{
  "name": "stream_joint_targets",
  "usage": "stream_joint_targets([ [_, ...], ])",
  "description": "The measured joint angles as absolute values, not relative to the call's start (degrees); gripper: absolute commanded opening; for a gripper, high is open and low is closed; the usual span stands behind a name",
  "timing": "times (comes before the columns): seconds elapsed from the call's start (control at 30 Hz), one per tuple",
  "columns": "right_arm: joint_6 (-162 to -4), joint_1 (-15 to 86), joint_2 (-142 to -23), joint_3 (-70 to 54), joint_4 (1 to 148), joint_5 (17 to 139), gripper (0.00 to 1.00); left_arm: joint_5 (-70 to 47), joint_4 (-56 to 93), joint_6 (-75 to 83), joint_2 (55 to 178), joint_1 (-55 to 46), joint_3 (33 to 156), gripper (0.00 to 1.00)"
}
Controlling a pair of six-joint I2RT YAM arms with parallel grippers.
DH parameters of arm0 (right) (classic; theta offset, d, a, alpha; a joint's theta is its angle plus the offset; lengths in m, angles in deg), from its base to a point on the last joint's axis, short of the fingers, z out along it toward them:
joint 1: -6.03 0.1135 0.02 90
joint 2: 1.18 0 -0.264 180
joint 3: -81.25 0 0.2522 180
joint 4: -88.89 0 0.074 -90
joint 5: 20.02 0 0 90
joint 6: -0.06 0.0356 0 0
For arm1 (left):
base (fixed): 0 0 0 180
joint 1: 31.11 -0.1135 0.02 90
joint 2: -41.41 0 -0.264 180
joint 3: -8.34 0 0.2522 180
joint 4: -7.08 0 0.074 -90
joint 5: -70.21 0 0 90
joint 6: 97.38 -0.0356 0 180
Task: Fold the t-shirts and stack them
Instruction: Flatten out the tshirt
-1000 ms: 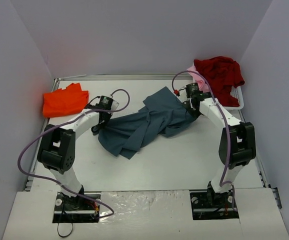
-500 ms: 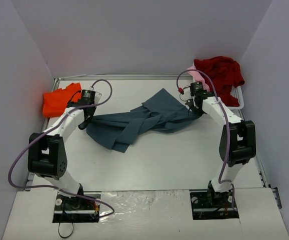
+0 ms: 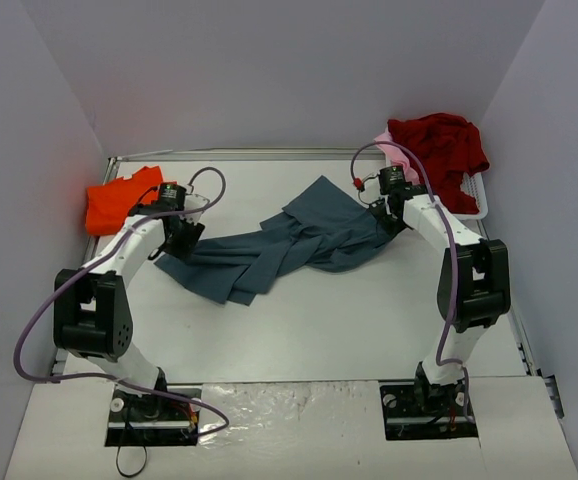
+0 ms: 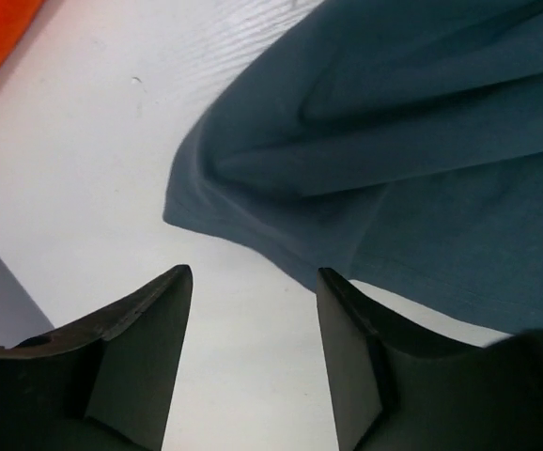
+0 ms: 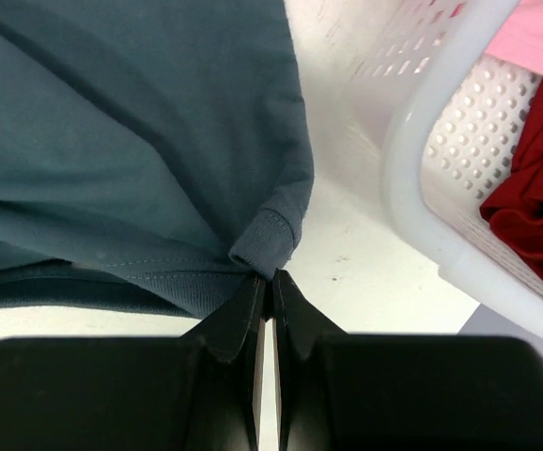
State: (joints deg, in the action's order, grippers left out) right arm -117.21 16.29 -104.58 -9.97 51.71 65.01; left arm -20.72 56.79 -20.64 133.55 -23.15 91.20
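Observation:
A slate blue-grey t-shirt [image 3: 289,245] lies crumpled and stretched across the middle of the table. My left gripper [image 3: 182,240] stands open at its left end. In the left wrist view the open left gripper [image 4: 253,272] has only bare table between its fingers, with the blue-grey t-shirt's [image 4: 394,122] edge just ahead. My right gripper [image 3: 387,222] is at the shirt's right end. In the right wrist view that right gripper [image 5: 270,274] is shut on a ribbed edge of the blue-grey t-shirt [image 5: 131,122]. An orange t-shirt [image 3: 119,200] lies folded at the far left.
A white plastic basket [image 3: 474,200] stands at the back right, holding a dark red t-shirt [image 3: 439,145] and a pale pink t-shirt [image 3: 394,150]. Its perforated wall [image 5: 412,160] is close to the right gripper. Grey walls enclose the table.
My left gripper dragged the blue-grey shirt's left end leftward, then opened and let go of it. The shirt now lies more spread out. The right gripper kept its grip and barely moved.

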Motion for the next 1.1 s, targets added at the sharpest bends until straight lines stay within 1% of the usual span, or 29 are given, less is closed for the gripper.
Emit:
stream_joint_targets([
  [0.1, -117.19, 16.29, -104.58, -9.81, 51.67, 65.80, 0.00, -19.98, 57.95, -20.94, 133.44, -22.07, 91.22, 0.66],
  [0.17, -117.19, 16.29, -104.58, -9.81, 51.71, 66.17, 0.00, -20.55, 58.58, -21.40, 133.07, -20.94, 91.33, 0.67],
  [0.33, -116.99, 16.29, -104.58, -9.81, 51.74, 66.96, 0.00, -24.87, 59.37, -23.26, 127.89, -15.15, 92.12, 0.66],
  [0.47, -116.75, 16.29, -104.58, -9.81, 51.74, 67.52, 0.00, -25.07, 60.07, -24.51, 121.22, -4.09, 92.19, 0.57],
  [0.57, -116.34, 16.29, -104.58, -9.81, 51.74, 67.90, 0.00, -23.30, 60.83, -24.92, 119.78, 3.37, 92.19, 0.56],
  [0.63, -116.05, 16.29, -104.58, -9.81, 51.74, 68.01, 0.00, -21.79, 61.38, -25.14, 120.48, 6.32, 91.94, 0.56],
  [0.7, -115.68, 16.29, -104.60, -9.81, 51.74, 68.11, 0.00, -20.98, 61.88, -25.42, 122.05, 8.00, 91.31, 0.54],
  [1.1, -115.20, 16.29, -105.17, -9.81, 51.76, 68.53, 0.00, -18.86, 61.97, -25.34, 132.26, 11.87, 85.91, 0.53],
])
